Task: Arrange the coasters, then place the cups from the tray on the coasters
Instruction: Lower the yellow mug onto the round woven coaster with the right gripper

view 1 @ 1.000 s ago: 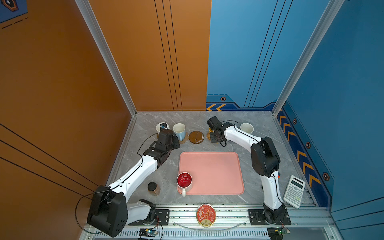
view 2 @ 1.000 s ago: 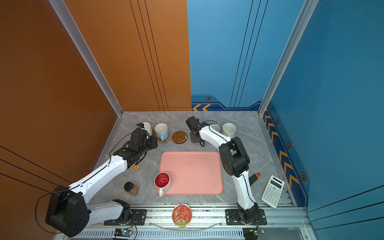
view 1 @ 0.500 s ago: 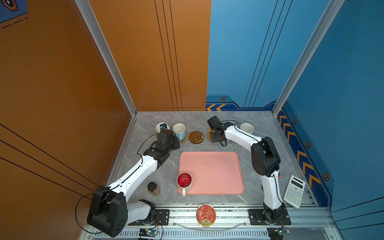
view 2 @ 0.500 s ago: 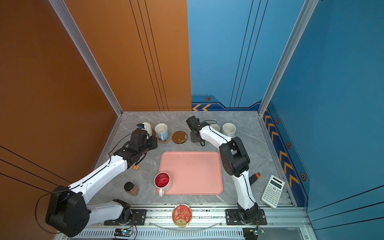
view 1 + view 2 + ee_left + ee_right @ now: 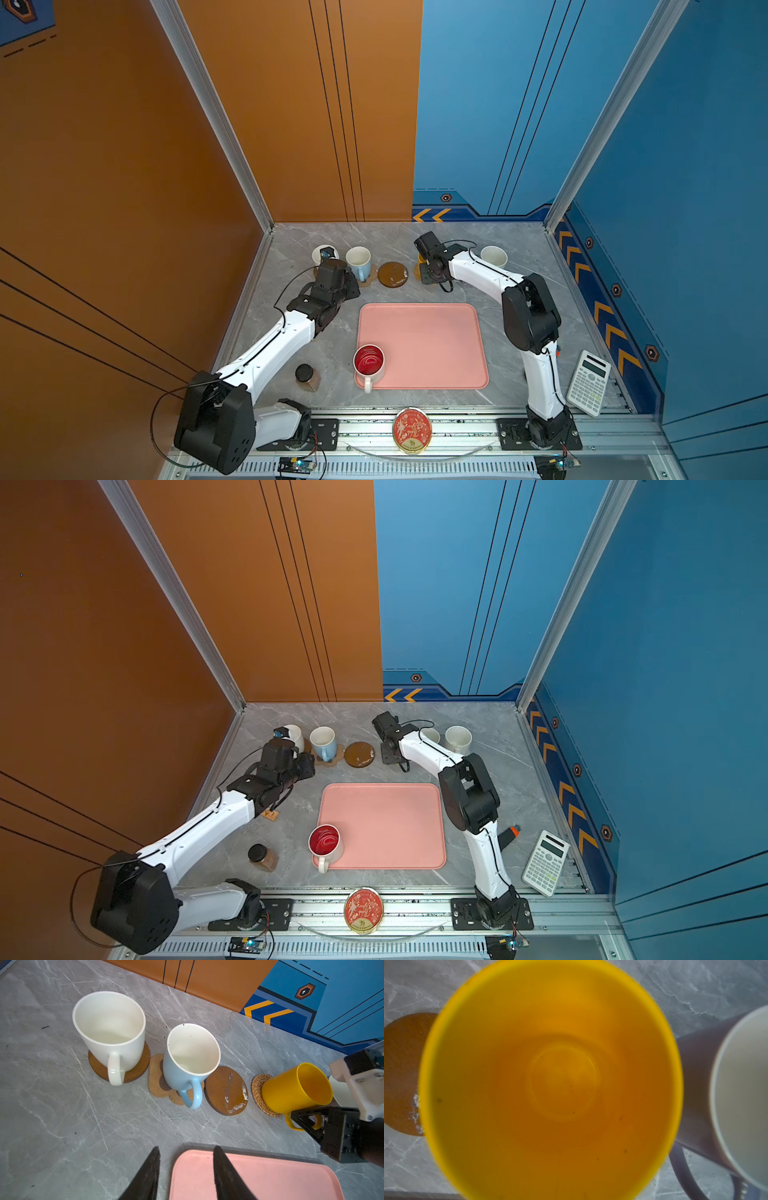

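No movement since earlier. Left wrist view: right claw [image 5: 303,1121] closed on yellow mug [image 5: 291,1093] handle, mug on rattan coaster [image 5: 256,1088]; left claw [image 5: 187,1148] part open, empty. Right wrist view hides the grip, adds lavender mug [image 5: 695,1088].

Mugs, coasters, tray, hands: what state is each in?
White mug: upright on round coaster.
Blue mug: upright on paw coaster.
Yellow mug: on rattan coaster, handle gripped.
Red mug: upright on tray corner.
Tray: holds one mug.
Scuffed coaster: bare.
Left hand: open, empty.
Right hand: shut on yellow mug.
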`<state>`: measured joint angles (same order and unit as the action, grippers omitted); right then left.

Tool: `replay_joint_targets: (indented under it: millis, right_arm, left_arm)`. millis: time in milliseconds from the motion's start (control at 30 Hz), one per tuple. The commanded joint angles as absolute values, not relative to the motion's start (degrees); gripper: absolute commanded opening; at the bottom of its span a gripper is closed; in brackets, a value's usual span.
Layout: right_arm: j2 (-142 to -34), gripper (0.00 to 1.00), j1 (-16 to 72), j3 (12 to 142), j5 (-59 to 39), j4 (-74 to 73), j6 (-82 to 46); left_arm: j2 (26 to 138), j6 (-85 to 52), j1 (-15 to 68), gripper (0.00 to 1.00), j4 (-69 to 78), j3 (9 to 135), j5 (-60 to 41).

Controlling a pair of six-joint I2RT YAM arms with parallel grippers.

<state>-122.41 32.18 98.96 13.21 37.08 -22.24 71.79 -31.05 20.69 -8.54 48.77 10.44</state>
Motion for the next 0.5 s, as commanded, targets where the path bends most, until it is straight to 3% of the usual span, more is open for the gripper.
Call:
replay_joint_targets:
  millis: [0, 467]
  right_arm:
    - [-121.46, 0.0, 31.9, 100.31, 13.84, 33.49, -21.8]
    - [-121.42, 0.0, 31.89, 98.27, 13.96, 33.14, -21.97]
  left_arm:
    - [71.02, -30.19, 20.9, 0.44, -9.49, 49.72, 12.04]
    - [71.26, -30.08, 20.93, 0.44, -9.49, 49.8, 12.0]
